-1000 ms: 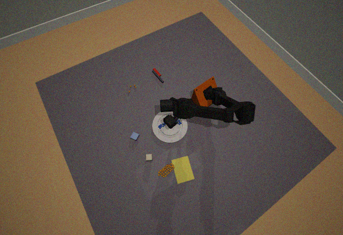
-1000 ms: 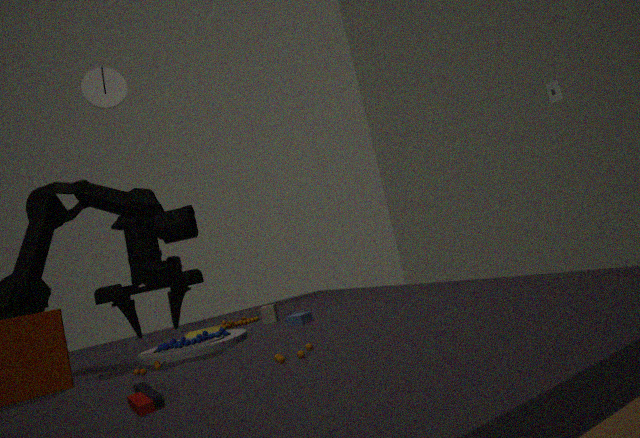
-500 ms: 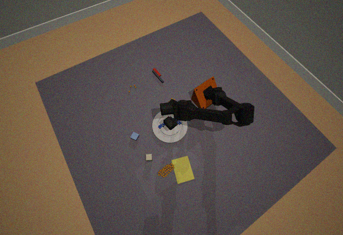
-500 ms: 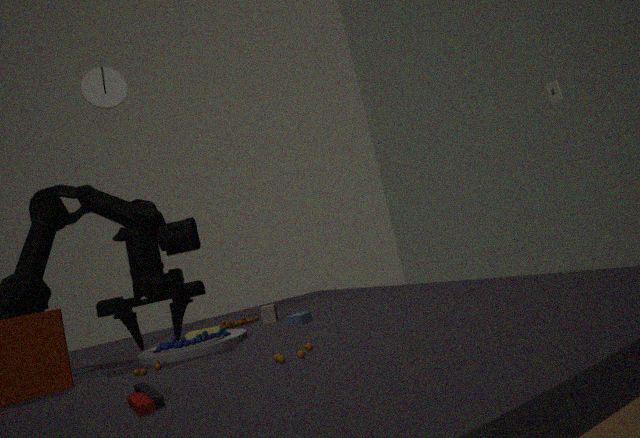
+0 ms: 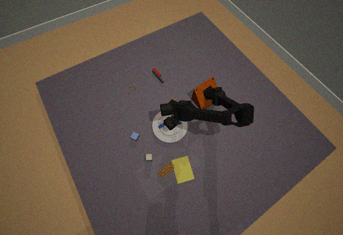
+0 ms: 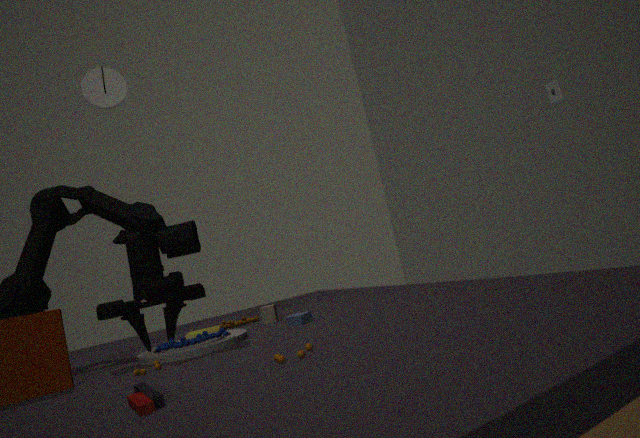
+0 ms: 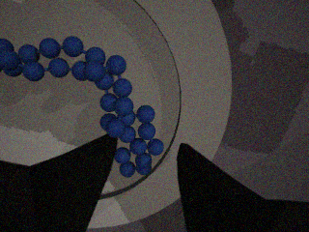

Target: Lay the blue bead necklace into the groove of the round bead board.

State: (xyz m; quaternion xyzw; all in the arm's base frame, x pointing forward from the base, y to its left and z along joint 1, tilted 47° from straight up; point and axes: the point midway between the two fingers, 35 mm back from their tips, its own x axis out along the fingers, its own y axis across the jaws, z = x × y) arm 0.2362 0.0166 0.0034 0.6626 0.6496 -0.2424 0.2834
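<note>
The blue bead necklace [image 7: 123, 103] [image 5: 161, 125] [image 6: 186, 341] lies on the round white bead board [image 5: 171, 137] [image 6: 227, 337] [image 7: 203, 97]. In the wrist view it runs from the upper left and ends in a bunched double strand along the curved groove line. My gripper [image 7: 148, 145] [image 6: 159, 342] is low over the board, fingers down on either side of that bunched end. The left finger touches the beads. A gap shows between the beads and the right finger. The fingers stand partly apart and are not clamped.
An orange bead cluster [image 5: 166, 170] lies beside a yellow card [image 5: 183, 169] in front of the board. A blue tile [image 5: 134, 136] and a cream cube [image 5: 149, 157] lie to the left. A red-and-grey tool [image 5: 157, 74], loose orange beads [image 5: 133, 87] and the orange base block [image 5: 203, 92] lie behind.
</note>
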